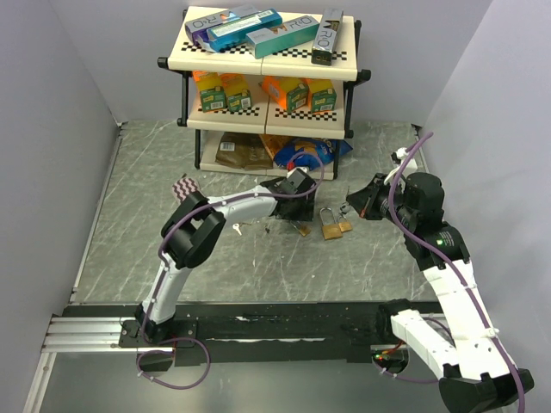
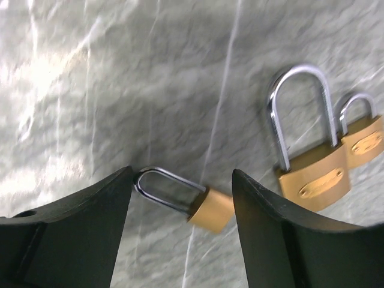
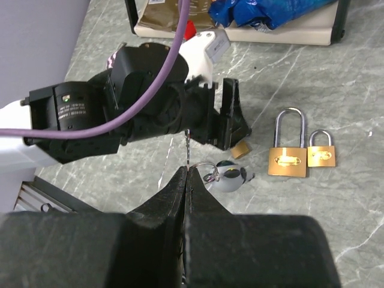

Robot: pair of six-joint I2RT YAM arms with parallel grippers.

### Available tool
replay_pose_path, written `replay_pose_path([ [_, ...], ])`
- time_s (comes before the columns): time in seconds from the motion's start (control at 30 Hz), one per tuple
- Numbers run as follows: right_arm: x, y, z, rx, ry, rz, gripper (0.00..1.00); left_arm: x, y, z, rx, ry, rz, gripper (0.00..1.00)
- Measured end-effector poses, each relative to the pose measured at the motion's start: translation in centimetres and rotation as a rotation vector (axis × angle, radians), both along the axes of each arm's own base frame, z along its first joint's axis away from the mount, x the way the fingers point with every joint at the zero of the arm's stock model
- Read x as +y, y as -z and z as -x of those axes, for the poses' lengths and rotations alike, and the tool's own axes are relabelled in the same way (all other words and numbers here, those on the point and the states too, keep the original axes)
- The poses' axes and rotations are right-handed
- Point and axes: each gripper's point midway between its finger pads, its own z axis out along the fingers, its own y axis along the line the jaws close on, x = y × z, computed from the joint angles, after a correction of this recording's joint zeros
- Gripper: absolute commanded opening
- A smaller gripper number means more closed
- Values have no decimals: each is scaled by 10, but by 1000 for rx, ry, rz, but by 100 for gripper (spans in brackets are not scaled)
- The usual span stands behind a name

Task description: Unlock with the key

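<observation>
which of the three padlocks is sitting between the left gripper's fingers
The lone small padlock, lying tilted between the open fingers of the left gripper. The large long-shackled padlock and the other small padlock lie side by side, outside the fingers.

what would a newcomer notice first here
A small padlock lies on its side between the fingers of the open left gripper, mid-table, with a tall padlock and a third padlock just beside. The right gripper, shut on a key, faces them; a stocked shelf stands at the back.

Three brass padlocks (image 2: 210, 210) (image 2: 311, 180) (image 2: 363, 141), two robot arms (image 1: 185, 237) (image 1: 448, 258), one shelf (image 1: 250, 63), four boxes (image 1: 245, 26) on its top.
</observation>
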Motion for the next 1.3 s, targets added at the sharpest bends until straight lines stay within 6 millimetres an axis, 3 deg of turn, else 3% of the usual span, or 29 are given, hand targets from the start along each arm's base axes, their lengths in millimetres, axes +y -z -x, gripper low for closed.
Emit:
replay_pose_path([
  [0.33,-1,1,0,4,2,5,0,-4,-5,-11,-5,-5,-2,75],
  [0.57,0,9,1,20,-1,7,0,9,-1,19,108,-108,-3,74],
  [0.83,0,15,2,34,-5,8,0,-4,-1,40,180,-103,38,70],
  [1.17,-1,16,6,26,-5,10,0,-32,-1,9,89,-32,44,71],
  [1.3,-2,16,7,19,-2,17,0,-33,-1,2,58,-5,23,70],
])
